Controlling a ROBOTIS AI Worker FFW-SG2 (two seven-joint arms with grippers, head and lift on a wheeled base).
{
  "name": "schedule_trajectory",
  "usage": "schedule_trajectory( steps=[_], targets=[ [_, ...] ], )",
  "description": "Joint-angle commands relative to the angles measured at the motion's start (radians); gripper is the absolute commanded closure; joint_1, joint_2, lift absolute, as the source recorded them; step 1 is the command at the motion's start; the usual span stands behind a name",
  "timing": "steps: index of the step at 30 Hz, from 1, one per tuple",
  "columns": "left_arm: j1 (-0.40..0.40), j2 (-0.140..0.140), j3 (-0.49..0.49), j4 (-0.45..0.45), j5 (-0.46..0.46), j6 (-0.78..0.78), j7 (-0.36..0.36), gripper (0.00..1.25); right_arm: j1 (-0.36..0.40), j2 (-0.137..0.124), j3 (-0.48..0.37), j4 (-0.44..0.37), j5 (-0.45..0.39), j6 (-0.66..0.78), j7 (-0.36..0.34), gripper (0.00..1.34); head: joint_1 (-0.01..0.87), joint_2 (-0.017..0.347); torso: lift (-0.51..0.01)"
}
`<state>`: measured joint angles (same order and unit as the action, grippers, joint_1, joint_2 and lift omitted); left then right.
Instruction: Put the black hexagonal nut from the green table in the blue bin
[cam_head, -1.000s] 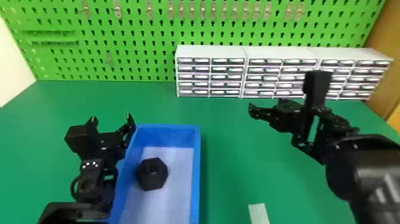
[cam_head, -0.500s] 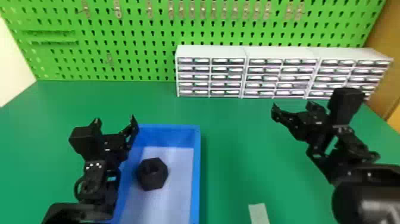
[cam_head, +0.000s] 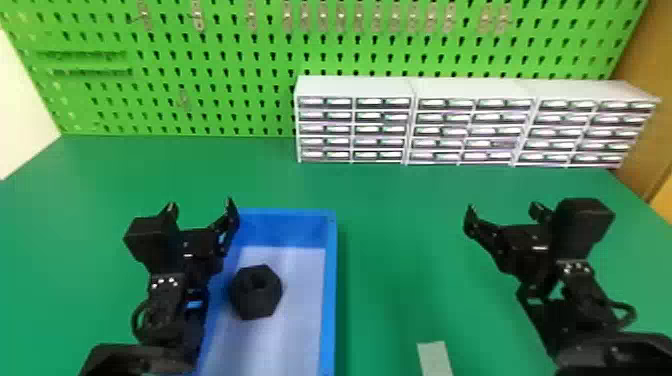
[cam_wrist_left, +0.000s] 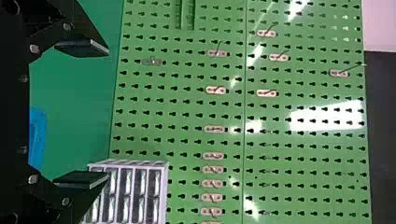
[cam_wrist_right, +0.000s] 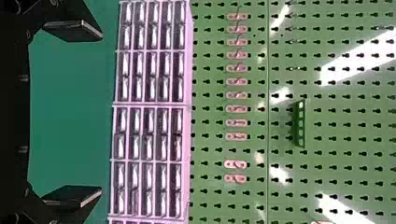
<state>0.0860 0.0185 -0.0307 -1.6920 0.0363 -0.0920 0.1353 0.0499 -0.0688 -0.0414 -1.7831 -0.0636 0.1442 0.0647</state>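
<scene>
the left pincer (cam_head: 201, 206) gapes wide, empty, as does the right pincer (cam_head: 503, 210); right of the left one, the black hexagonal nut (cam_head: 256, 295) lies inside the blue bin (cam_head: 330, 300).

Room right of the blue bin (cam_head: 330, 300) ends at drawer cabinets (cam_head: 472, 89).

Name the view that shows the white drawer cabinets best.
The head view: all three cabinets stand whole and uncovered, tops and fronts. The right wrist view shows drawer fronts larger, but cuts one cabinet off; the left wrist view shows part of one.
</scene>
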Motion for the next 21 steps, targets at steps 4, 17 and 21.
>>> schedule_trajectory(
  steps=[4, 17, 21],
  targets=[
    [0.009, 0.000, -0.009, -0.002, 0.007, 0.000, 0.000, 0.32, 0.030, -0.005, 0.015, 0.008, 0.007, -0.049, -0.031, 0.14, 0.657, 0.057, -0.095],
    [0.014, 0.000, -0.026, -0.002, 0.008, 0.000, 0.000, 0.32, 0.031, -0.008, 0.014, 0.010, 0.005, -0.054, -0.039, 0.14, 0.657, 0.057, -0.095],
    [0.015, 0.000, -0.026, -0.006, 0.008, 0.000, 0.000, 0.32, 0.024, -0.005, 0.012, 0.011, 0.007, -0.054, -0.039, 0.14, 0.657, 0.057, -0.095]
  ],
)
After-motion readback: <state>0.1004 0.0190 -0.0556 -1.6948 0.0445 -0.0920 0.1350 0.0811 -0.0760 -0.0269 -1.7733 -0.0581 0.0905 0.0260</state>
